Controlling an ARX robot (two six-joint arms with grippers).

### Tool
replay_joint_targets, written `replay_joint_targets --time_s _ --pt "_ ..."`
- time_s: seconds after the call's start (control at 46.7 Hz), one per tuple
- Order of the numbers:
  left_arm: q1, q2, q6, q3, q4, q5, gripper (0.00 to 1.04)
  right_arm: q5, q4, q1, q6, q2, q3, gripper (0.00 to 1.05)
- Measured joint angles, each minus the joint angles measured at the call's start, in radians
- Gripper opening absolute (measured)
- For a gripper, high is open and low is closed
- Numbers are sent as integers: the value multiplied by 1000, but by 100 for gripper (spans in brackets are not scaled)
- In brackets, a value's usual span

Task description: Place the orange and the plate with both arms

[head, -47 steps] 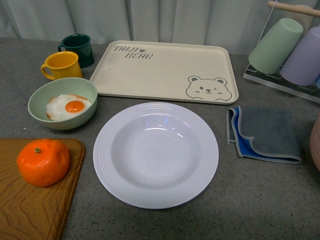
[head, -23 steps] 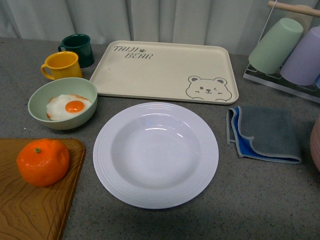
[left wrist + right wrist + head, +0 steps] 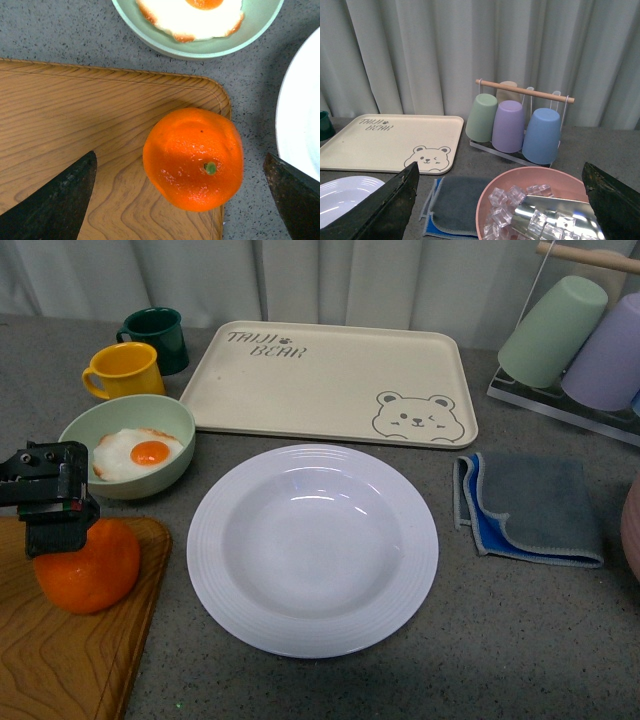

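the left gripper (image 3: 180, 156) hung wide open above the orange (image 3: 100, 568), which sat on a wooden board (image 3: 60, 660) near the plate (image 3: 212, 570). light and prone to rolling, it probably suited a gentle squeeze across its middle.

Glossy plate (image 3: 312, 550), wood-grain board (image 3: 60, 660)

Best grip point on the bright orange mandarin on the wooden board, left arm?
Grip the bright orange mandarin across its widest middle, coming straight down from above. It sits stem-up and slightly flattened on the wooden board, so its rounded sides likely seat the pads best. The left gripper is open, with one finger on each side of it.
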Motion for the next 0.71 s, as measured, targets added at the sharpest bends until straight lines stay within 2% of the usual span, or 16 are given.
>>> replay_joint_targets --time_s 0.364,0.599,0.706 --pt "5 141 -45 68 -51 88 98 0 0 0 0 0 0 95" --pt "26 206 -54 85 -49 78 98 0 0 0 0 0 0 95" --pt "48 216 -64 85 -59 87 78 0 0 0 0 0 0 95"
